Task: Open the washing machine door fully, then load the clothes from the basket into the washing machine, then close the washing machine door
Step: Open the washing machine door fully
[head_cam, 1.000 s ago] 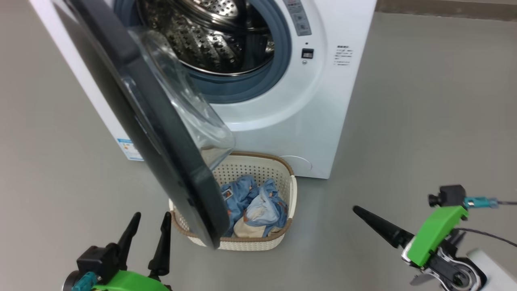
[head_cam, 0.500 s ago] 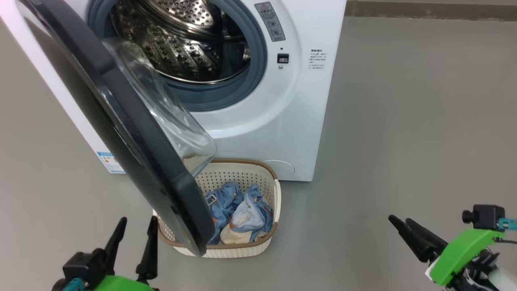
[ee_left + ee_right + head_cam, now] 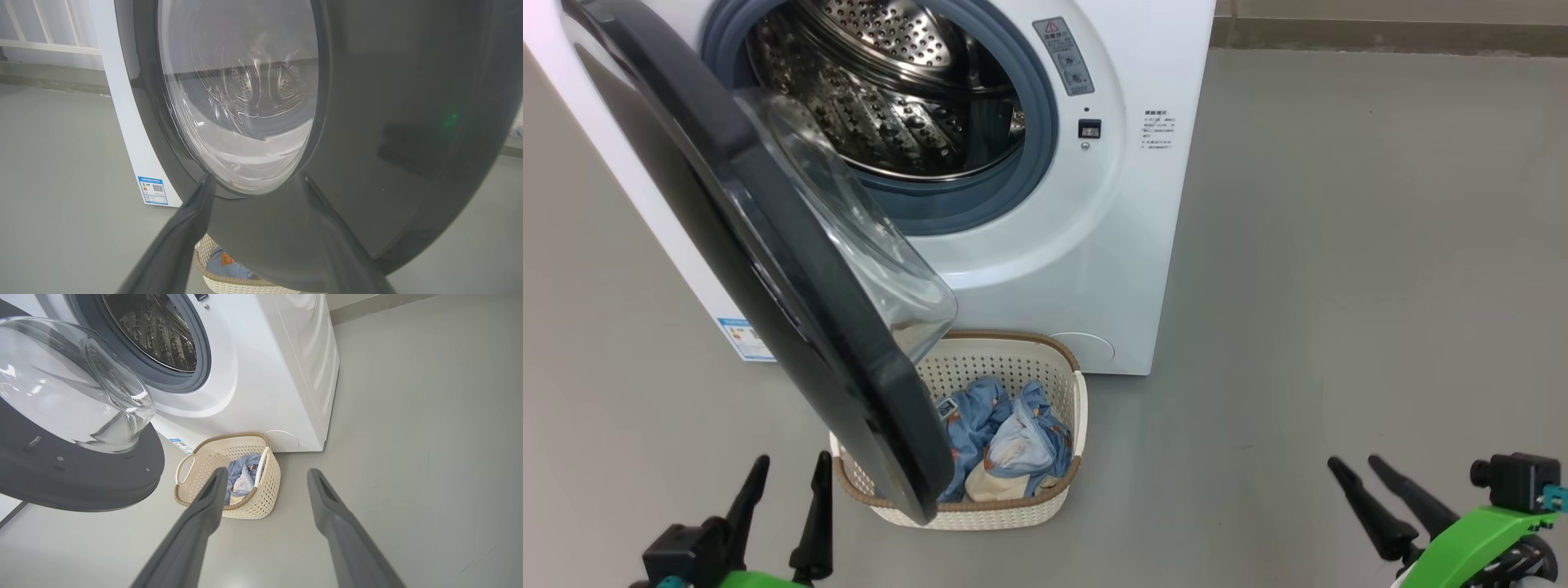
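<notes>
Large white boxy front-loading washing machine (image 3: 1094,269) on a grey floor (image 3: 1339,245), its perforated steel drum (image 3: 890,106) exposed inside a grey-blue rubber gasket (image 3: 980,204); a blue label (image 3: 742,339) sits at its lower left corner. The round door (image 3: 792,286), with a glossy black rim and a bulging clear glass bowl, stands swung out on its left side, part open and nearly edge-on to the head view, where its lower edge covers the left side of the basket. The small cream-white perforated plastic basket (image 3: 1045,359), brown-rimmed with white side handles, rests on the floor just in front of the machine. Crumpled light blue and cream-white clothes (image 3: 1005,433) lie inside it. The left pincer (image 3: 793,457) is released and empty, fingers pointing at the door's outer face, apart from it. The right pincer (image 3: 1352,461) is likewise released and empty, well to the right of the basket.
</notes>
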